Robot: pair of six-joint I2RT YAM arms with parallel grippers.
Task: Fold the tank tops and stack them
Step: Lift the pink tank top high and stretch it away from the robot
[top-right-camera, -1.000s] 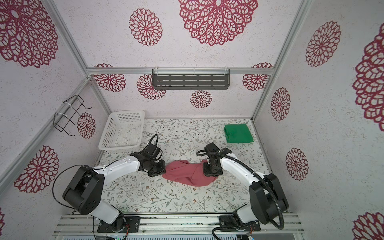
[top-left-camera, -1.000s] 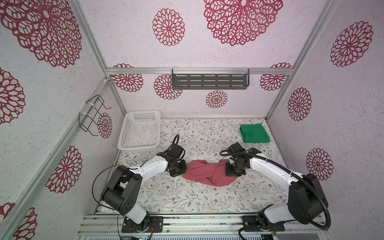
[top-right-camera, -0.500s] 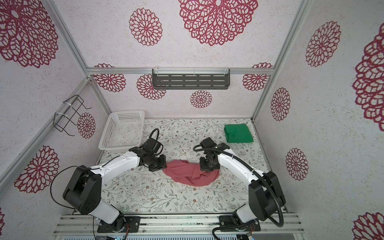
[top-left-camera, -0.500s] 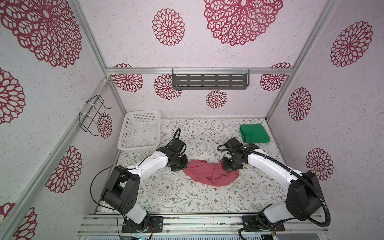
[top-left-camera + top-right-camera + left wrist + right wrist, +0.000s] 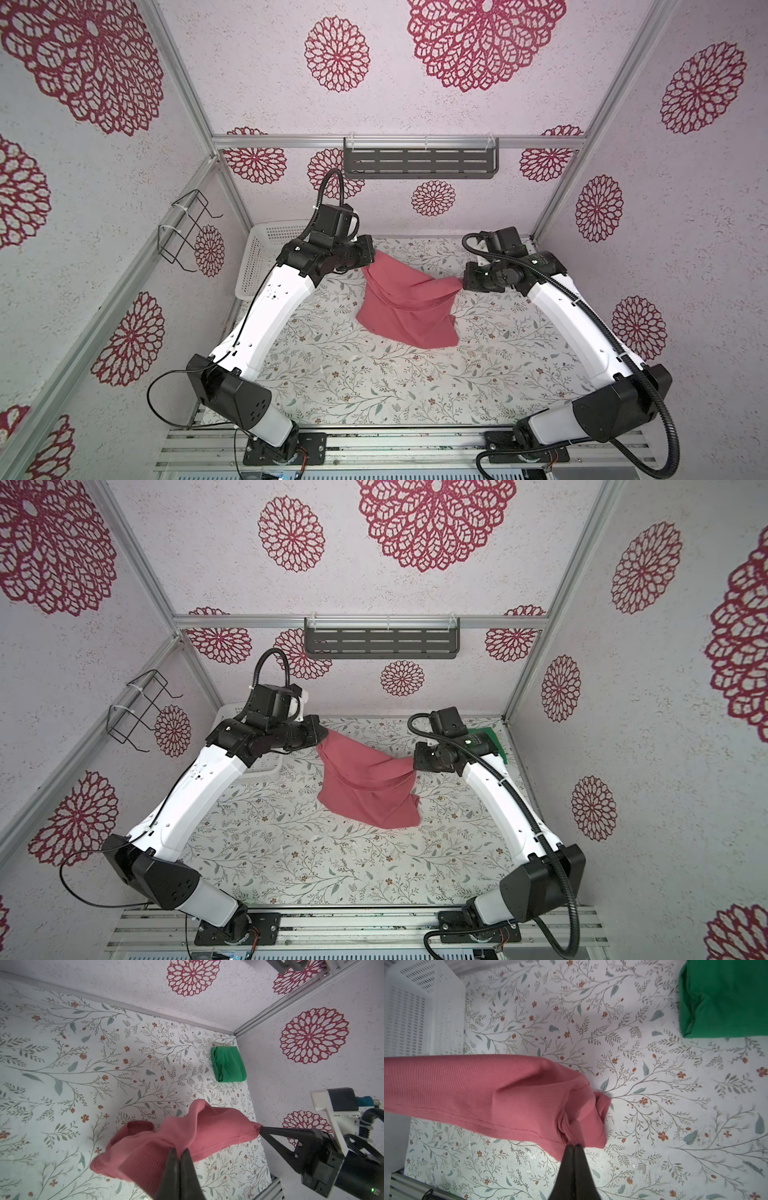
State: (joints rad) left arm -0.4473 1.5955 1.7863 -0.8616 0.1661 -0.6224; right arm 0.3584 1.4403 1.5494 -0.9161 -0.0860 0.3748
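The pink-red tank top [image 5: 405, 305] hangs stretched between both grippers above the floral table [image 5: 374, 382], its lower edge drooping toward the surface. My left gripper [image 5: 371, 259] is shut on one upper corner, and in the left wrist view its tips [image 5: 180, 1150] pinch the ribbed cloth [image 5: 158, 1147]. My right gripper [image 5: 461, 282] is shut on the opposite corner, with bunched cloth [image 5: 508, 1093] at its tips [image 5: 574, 1146]. The green tank top [image 5: 486, 737] lies folded at the back right corner, partly behind the right arm.
A white perforated basket [image 5: 257, 257] stands at the back left, partly behind the left arm. A grey slotted shelf [image 5: 419, 162] hangs on the back wall and a wire rack [image 5: 187, 228] on the left wall.
Both arms have risen and moved toward the back, lifting the pink-red top off the table and stretching it between them. The right gripper closed on its corner.
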